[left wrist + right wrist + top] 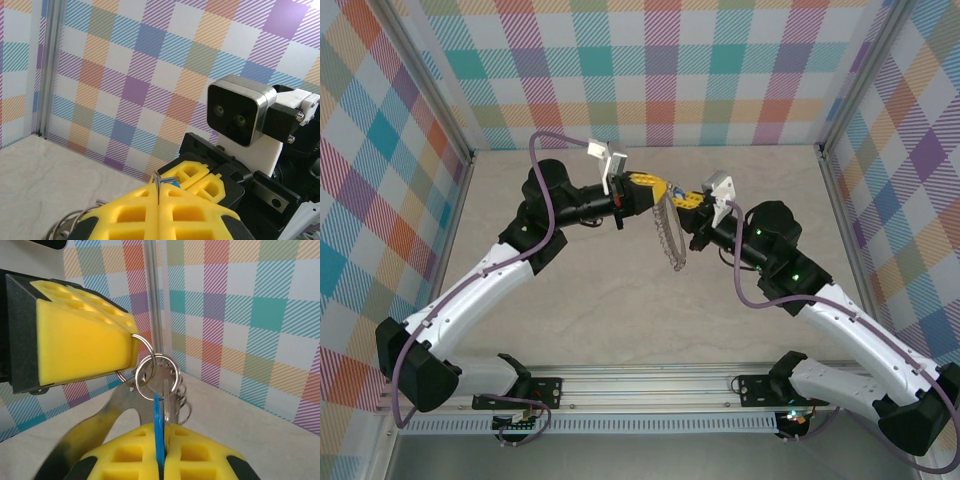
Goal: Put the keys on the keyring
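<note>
From above, you see both arms meeting over the middle of the table (570, 300); the left end effector (653, 190) and the right end effector (682, 197) sit tip to tip; the keyring (672, 238) hangs edge-on just below them, clear of the table.

In your left wrist view, the left end effector (158, 200) has its yellow pads pressed together on a thin wire of the keyring (157, 179); a sliver of blue shows just beyond it, beside the right end effector (199, 182); the wire loops (67, 225) poke out at lower left.

In your right wrist view, the right end effector (161, 452) is clamped on the keys (162, 412), blue tag and silver key upright side by side; the left end effector (127, 347) pinches a wire loop right above them; the key's top overlaps the loops, though you cannot tell whether it is threaded; the keyring's flat band runs down to lower left.
</note>
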Robot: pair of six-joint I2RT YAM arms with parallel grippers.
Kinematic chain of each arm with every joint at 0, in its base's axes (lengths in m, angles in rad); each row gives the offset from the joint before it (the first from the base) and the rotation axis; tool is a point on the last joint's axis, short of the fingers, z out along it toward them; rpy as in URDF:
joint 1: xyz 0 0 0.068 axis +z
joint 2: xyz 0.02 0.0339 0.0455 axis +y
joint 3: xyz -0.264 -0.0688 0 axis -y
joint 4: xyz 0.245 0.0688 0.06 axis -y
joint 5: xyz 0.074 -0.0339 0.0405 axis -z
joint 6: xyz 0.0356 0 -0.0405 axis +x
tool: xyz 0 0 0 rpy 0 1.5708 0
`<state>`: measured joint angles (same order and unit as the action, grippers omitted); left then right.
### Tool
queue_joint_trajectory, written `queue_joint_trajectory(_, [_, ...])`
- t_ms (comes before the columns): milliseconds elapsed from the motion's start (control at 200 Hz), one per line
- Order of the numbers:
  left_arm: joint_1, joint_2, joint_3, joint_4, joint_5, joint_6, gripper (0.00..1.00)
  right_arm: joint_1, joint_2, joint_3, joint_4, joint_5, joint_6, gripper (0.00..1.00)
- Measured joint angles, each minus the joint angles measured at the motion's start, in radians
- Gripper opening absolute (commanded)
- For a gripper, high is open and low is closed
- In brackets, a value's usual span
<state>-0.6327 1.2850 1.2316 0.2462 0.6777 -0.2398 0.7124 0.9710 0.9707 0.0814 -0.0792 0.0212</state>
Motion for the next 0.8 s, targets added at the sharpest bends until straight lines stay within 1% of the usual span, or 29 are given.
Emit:
queue_joint_trajectory(220, [0.000, -0.011, -0.016, 0.002, -0.015, -0.004, 0.00, 0.000, 0.003, -0.013, -0.013, -0.055, 0.023, 0.00])
queue_joint_trajectory(585, [-0.002, -0.011, -0.037, 0.017, -0.015, -0.011, 0.00, -0.006, 0.053, 0.003, -0.036, -0.201, 0.043, 0.00])
queue_joint_trajectory(730, [-0.002, -0.011, -0.039, 0.022, -0.014, -0.019, 0.00, -0.007, 0.058, 0.013, -0.046, -0.219, 0.045, 0.00])
queue_joint_trajectory(750, [-0.002, -0.011, -0.040, 0.024, -0.014, -0.020, 0.00, -0.007, 0.057, 0.013, -0.047, -0.219, 0.045, 0.05])
queue_joint_trajectory(785, [-0.002, -0.012, -0.044, 0.027, -0.014, -0.024, 0.00, -0.007, 0.055, 0.013, -0.050, -0.218, 0.047, 0.17])
queue_joint_trajectory(790, [-0.002, -0.012, -0.044, 0.028, -0.014, -0.024, 0.00, -0.007, 0.055, 0.013, -0.050, -0.218, 0.047, 0.17])
queue_joint_trajectory(800, [-0.002, -0.013, -0.045, 0.030, -0.014, -0.026, 0.00, -0.007, 0.055, 0.013, -0.051, -0.218, 0.046, 0.22])
